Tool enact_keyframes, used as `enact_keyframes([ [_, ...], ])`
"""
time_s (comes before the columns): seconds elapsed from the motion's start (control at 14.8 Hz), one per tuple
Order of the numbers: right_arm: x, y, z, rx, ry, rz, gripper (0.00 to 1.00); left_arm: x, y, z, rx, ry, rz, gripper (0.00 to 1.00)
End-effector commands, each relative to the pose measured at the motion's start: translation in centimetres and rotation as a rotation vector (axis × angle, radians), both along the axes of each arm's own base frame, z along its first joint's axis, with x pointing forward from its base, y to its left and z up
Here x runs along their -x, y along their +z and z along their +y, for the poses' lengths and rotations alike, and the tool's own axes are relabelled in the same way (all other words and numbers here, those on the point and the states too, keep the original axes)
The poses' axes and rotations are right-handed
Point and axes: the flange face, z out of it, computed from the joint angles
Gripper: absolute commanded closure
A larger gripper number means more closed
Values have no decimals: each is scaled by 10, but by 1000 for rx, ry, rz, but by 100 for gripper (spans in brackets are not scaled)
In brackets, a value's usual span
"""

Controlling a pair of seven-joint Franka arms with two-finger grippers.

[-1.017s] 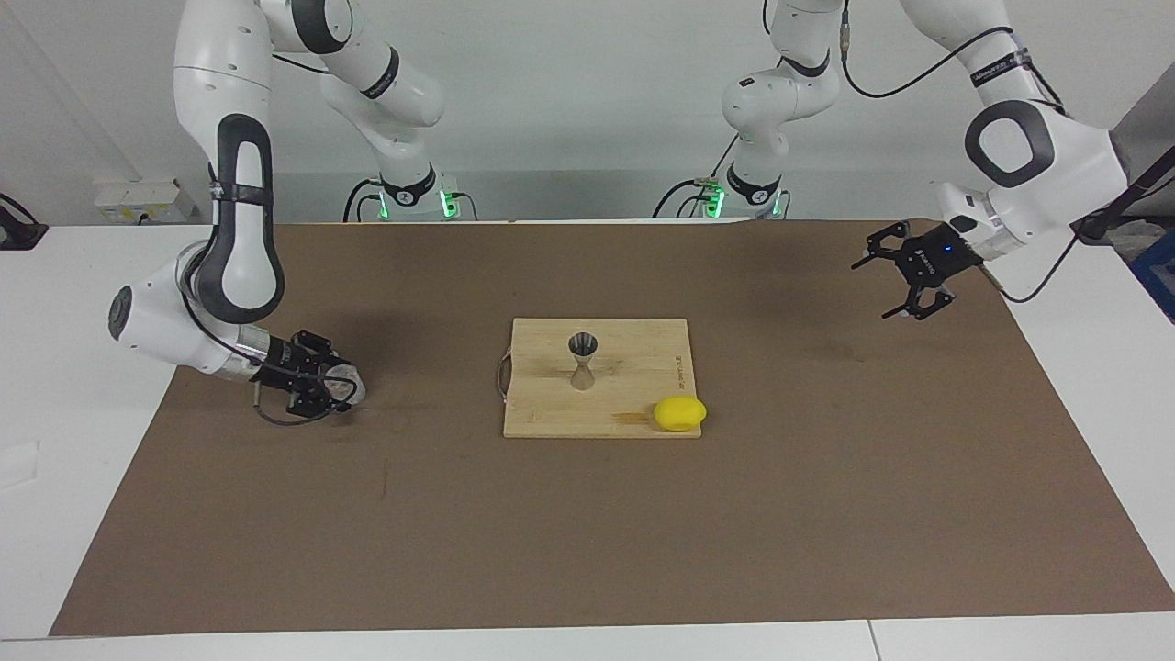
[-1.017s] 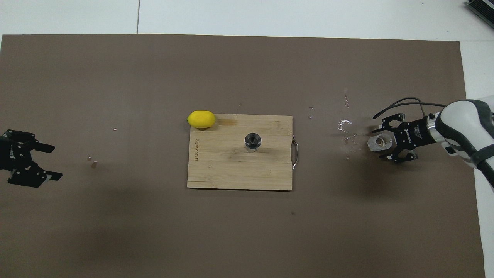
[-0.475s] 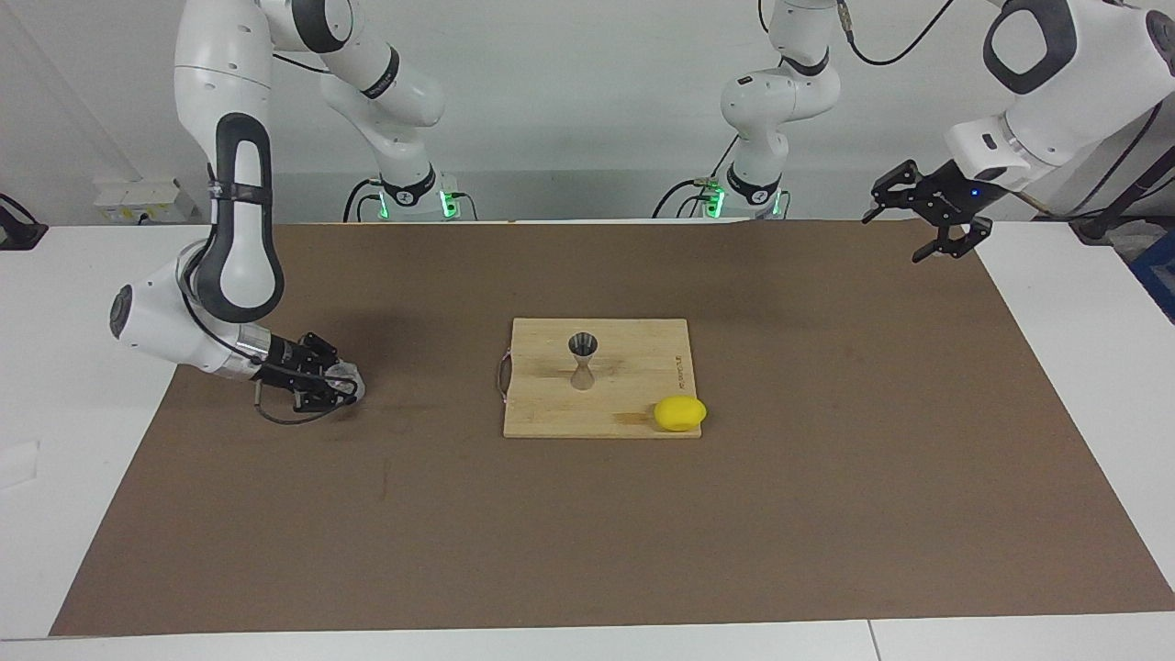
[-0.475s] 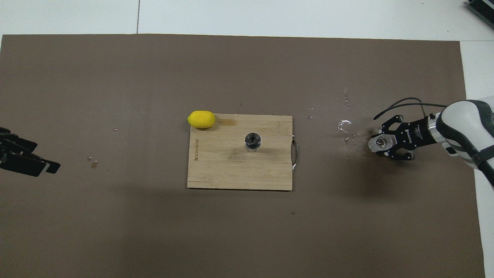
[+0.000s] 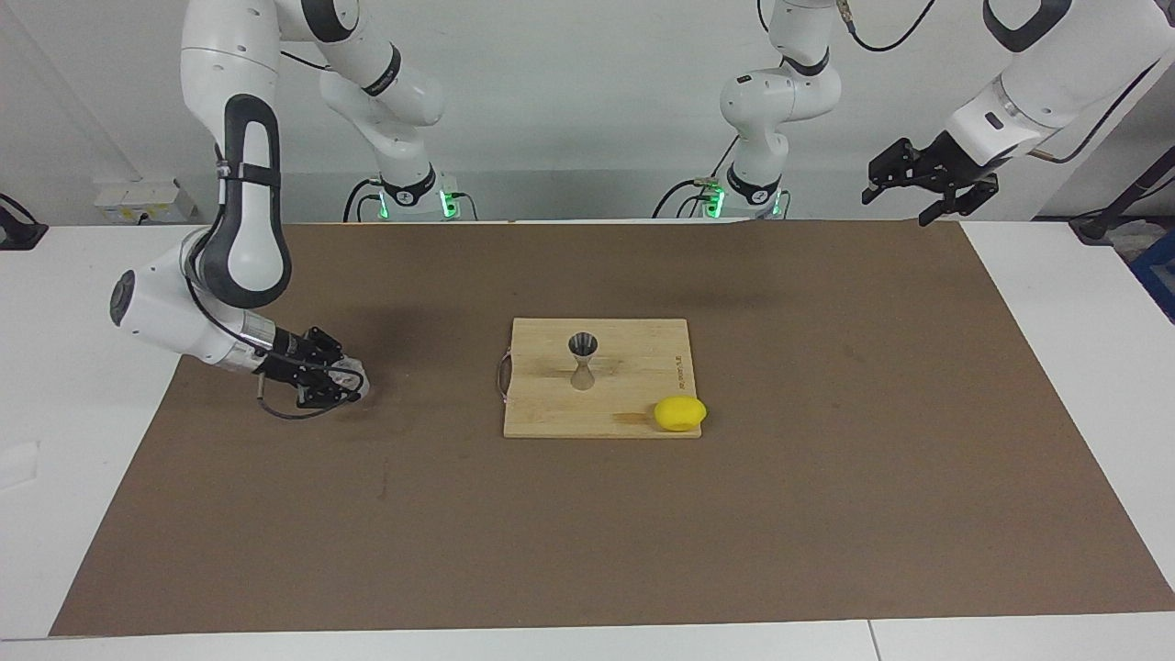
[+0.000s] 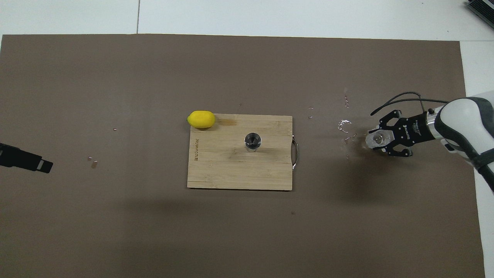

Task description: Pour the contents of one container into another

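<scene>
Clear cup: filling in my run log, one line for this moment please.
right hand: shut on clear cup | jigger: upright on board | left hand: raised, waiting

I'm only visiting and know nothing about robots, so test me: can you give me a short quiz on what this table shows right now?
1. True or false: the metal jigger stands upright on the wooden cutting board.
2. What has the right gripper closed on? A) the lemon B) the clear cup C) nothing
3. Fill in: the left gripper waits open, raised over the ____ arm's end of the table.

Key: 1 true; 2 B; 3 left.
</scene>
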Motion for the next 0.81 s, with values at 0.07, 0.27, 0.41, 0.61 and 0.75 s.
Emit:
enact_keyframes([
  [0.07, 6, 20, 38, -13, -45, 7, 69, -1, 3, -10, -38, 39, 13, 0],
  [0.27, 3, 32, 68, -15, -70, 14, 70, -6, 2, -7, -55, 52, -25, 0],
  [0.41, 0, 40, 95, 3, -109, 26, 70, -10, 10, -3, -152, 61, -52, 0],
  [0.61, -4, 50, 150, 33, -155, 22, 70, -14, 23, -20, -184, 78, -64, 0],
  [0.75, -4, 55, 181, 43, -174, 22, 70, -18, 24, -35, -179, 50, -46, 0],
])
